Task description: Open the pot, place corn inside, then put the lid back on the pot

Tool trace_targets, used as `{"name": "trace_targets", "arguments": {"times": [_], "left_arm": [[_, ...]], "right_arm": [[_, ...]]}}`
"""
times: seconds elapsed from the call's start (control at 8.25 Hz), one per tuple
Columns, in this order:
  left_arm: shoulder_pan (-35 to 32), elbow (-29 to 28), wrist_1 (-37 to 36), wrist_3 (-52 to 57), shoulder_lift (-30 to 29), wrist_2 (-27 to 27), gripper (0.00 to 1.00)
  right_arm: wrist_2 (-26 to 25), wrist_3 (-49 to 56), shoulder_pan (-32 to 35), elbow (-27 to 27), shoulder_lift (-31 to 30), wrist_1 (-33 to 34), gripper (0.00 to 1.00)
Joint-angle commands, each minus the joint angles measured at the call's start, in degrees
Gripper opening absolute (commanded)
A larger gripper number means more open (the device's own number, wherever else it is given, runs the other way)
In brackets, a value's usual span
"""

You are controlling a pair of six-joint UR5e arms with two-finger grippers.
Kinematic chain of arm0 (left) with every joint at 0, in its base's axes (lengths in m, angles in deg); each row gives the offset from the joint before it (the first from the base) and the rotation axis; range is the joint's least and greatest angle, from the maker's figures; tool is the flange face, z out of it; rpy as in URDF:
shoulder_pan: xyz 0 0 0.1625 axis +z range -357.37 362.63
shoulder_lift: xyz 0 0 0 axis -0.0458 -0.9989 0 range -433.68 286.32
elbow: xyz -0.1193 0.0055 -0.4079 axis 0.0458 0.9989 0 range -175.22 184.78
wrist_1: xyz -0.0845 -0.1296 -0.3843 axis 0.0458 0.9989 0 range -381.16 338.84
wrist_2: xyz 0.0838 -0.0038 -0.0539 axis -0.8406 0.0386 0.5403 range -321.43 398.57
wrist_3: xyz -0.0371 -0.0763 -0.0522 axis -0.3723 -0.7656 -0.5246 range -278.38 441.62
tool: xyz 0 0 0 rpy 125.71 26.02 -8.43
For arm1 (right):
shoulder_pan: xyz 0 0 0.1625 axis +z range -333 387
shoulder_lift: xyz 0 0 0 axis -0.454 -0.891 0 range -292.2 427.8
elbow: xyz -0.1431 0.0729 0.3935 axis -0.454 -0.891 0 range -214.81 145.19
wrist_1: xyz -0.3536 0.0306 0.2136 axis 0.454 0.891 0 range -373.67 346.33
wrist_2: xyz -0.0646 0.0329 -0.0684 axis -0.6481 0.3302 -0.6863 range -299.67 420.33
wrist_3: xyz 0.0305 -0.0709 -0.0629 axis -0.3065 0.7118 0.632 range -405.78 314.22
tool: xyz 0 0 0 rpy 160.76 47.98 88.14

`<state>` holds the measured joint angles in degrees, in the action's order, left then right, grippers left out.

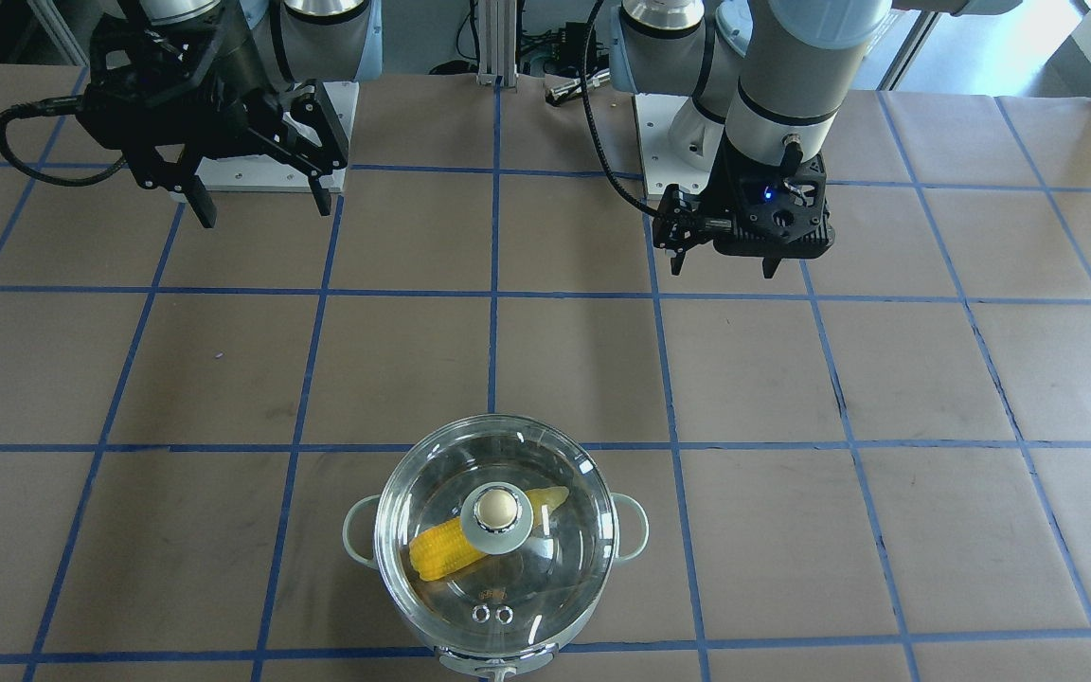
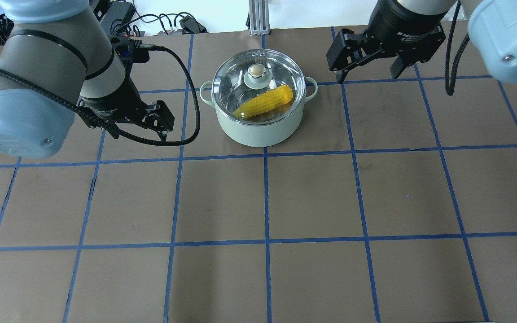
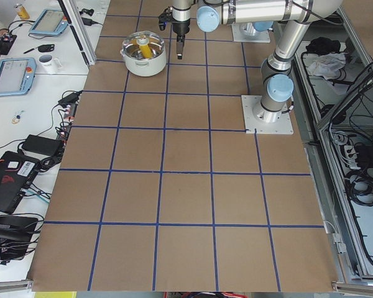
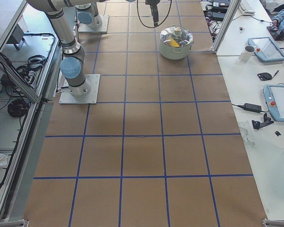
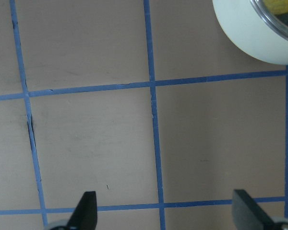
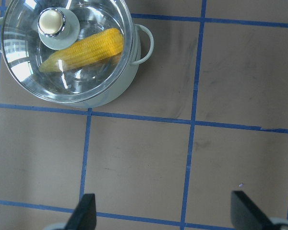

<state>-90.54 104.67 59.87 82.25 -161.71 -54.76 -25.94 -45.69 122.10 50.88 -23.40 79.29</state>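
The mint-green pot stands at the table's far middle with the glass lid seated on it, beige knob upright. The yellow corn lies inside, seen through the glass. It shows the same in the front view: pot, lid, corn. My left gripper is open and empty, left of the pot; its wrist view shows only the pot's edge. My right gripper is open and empty, right of the pot; its wrist view shows lid and corn.
The brown table carries a blue tape grid. The arms' base plates sit at the robot side. An aluminium post stands just behind the pot. Side tables hold tablets and a mug, beyond the table edge.
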Motion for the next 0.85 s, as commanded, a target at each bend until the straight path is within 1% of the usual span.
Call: {"name": "trace_targets", "arguments": {"times": [0.0, 0.12, 0.48, 0.73], "left_arm": [[-0.08, -0.04, 0.00, 0.08, -0.03, 0.07, 1.00], [0.00, -0.04, 0.00, 0.08, 0.06, -0.01, 1.00], [0.00, 0.04, 0.00, 0.08, 0.06, -0.01, 1.00], [-0.09, 0.04, 0.00, 0.08, 0.06, -0.01, 1.00]], "right_arm": [[-0.39, 1.91, -0.44, -0.34, 0.58, 2.20, 1.00], [-3.35, 1.23, -0.27, -0.87, 0.76, 2.31, 1.00], [-3.99, 2.01, -0.27, -0.70, 1.29, 2.13, 1.00], [-3.46, 2.02, -0.27, -0.26, 1.12, 1.87, 1.00]]}}
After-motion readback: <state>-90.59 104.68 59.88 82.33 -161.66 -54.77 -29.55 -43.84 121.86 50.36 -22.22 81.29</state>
